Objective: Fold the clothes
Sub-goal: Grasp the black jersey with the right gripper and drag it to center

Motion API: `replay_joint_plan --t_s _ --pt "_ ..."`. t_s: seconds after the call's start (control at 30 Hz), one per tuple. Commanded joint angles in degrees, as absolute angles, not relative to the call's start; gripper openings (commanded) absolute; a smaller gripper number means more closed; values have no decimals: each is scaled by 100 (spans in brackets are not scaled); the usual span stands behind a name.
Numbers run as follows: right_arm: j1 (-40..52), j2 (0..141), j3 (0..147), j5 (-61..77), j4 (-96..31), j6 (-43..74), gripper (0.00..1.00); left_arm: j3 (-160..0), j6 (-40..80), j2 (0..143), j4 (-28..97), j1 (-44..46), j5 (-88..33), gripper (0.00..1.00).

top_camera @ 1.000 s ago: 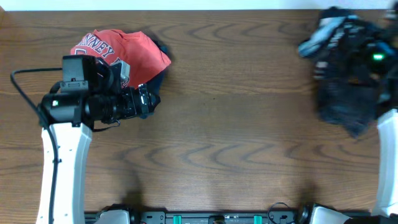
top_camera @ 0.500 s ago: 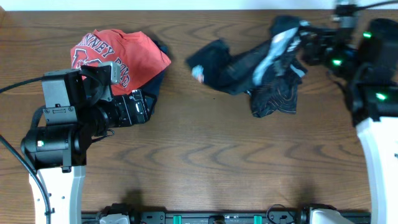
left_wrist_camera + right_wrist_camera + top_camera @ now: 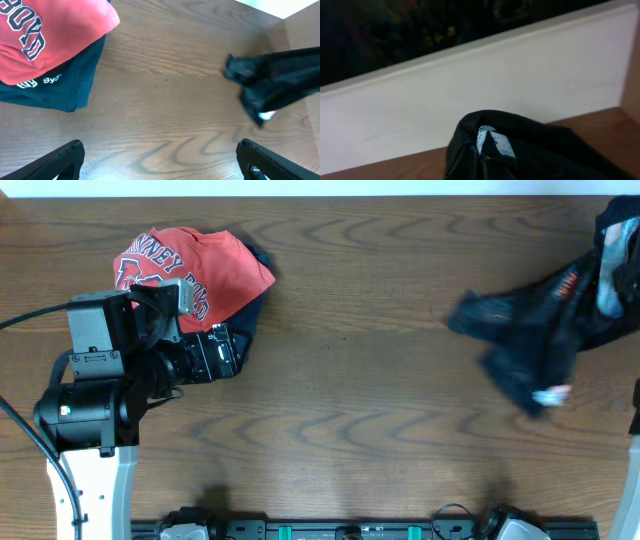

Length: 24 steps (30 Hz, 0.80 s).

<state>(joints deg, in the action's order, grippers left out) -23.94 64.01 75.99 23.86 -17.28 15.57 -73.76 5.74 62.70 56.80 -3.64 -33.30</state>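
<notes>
Black jersey (image 3: 530, 345) bunched in clamped right gripper; left gripper (image 3: 160, 152) wide apart.

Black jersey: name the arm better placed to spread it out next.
Right. The jersey lies bunched on that side, apparently in the shut right gripper; the open left gripper sits far off beside the red shirt.

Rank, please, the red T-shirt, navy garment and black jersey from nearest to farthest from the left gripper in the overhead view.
1. navy garment, beside the left gripper.
2. red T-shirt, on it, nearly tied.
3. black jersey, far right.
</notes>
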Motion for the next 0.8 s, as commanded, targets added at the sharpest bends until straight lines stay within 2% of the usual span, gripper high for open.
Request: replay_joint_plan --t_s 0.0,0.17,0.33,0.57,0.77 --pt "-2147 6117 7717 3020 -1822 1887 1 -7502 475 6292 5686 -351 -3409 98" --pt "-1350 5986 7717 2987 -2047 1968 1 -7502 475 6307 5686 -351 -3409 98" --pt "-753 6049 7714 1809 -1868 1964 1 -7502 475 6333 5688 -351 -3409 98" --pt "-1170 6224 7717 -814 -1354 1500 1 -7502 478 6333 5660 -351 -3409 98" --pt "-1610 6224 7725 -1293 -1313 1304 2 -7502 475 6392 5666 -351 -3409 98"
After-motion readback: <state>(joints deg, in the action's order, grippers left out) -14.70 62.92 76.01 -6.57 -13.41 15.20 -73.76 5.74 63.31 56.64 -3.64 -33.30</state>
